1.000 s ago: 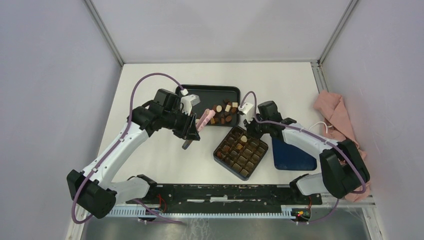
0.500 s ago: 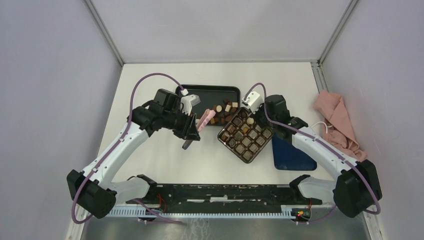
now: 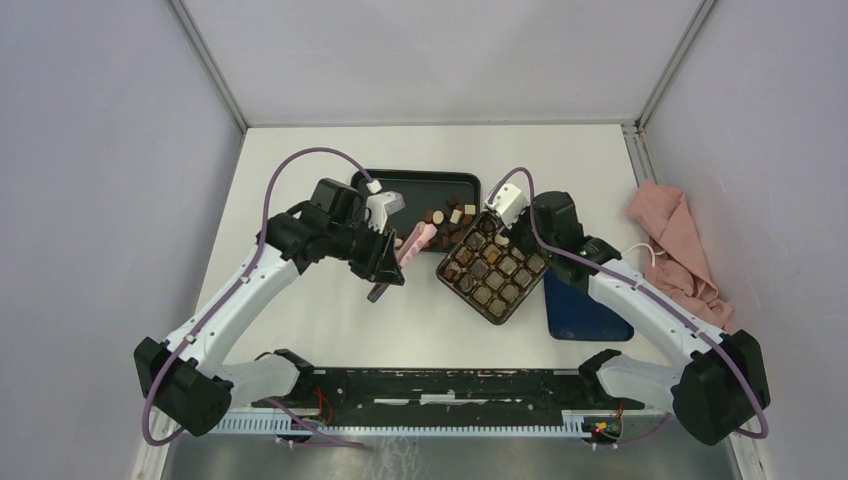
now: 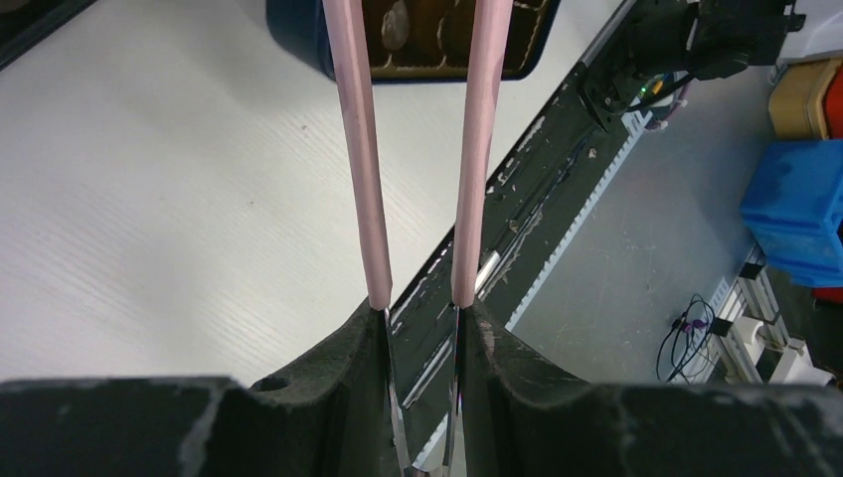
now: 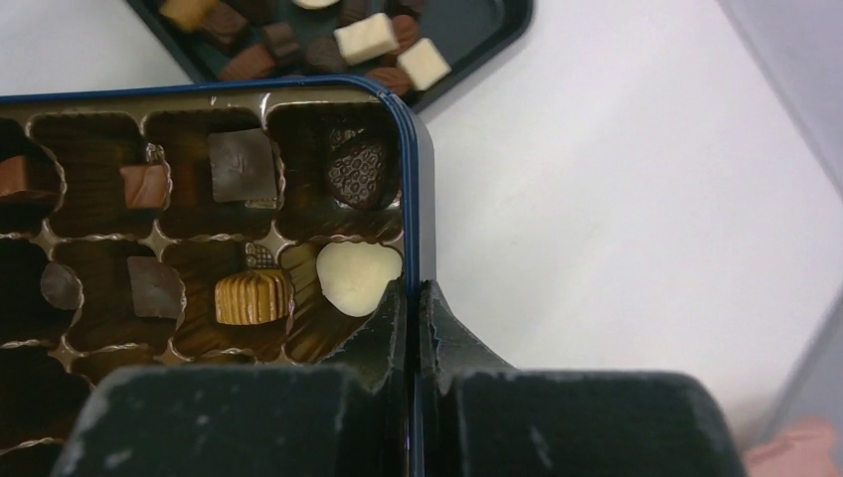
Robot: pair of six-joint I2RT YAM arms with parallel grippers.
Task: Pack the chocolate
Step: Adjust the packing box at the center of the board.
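Left gripper [image 4: 422,320]: jaws partly closed on the pink tweezers [image 4: 363,149], one pink arm against each finger; the arms stand apart.
Tweezers' heading: toward 2 o'clock in the top view, tips near the loose pieces.
Right gripper [image 5: 416,298]: jaws pinched shut on the wall of the box [image 5: 418,179], near its far corner.
Box: dark, square compartments, set diamond-wise at 3 o'clock of the tweezers; its 12 o'clock corner lies at the tray's near right corner.
Chocolate [image 3: 450,217], loose: brown and cream pieces clustered in the right part of the black tray [image 3: 400,182].
Chocolate, packed: many compartments filled; a cream-white piece [image 5: 356,273] just beside the right fingers, a dark embossed piece at 12 o'clock of it.
Surroundings: blue lid [image 3: 590,312] at 4 o'clock of the box; pink cloth [image 3: 672,240] at the table's 3 o'clock edge.
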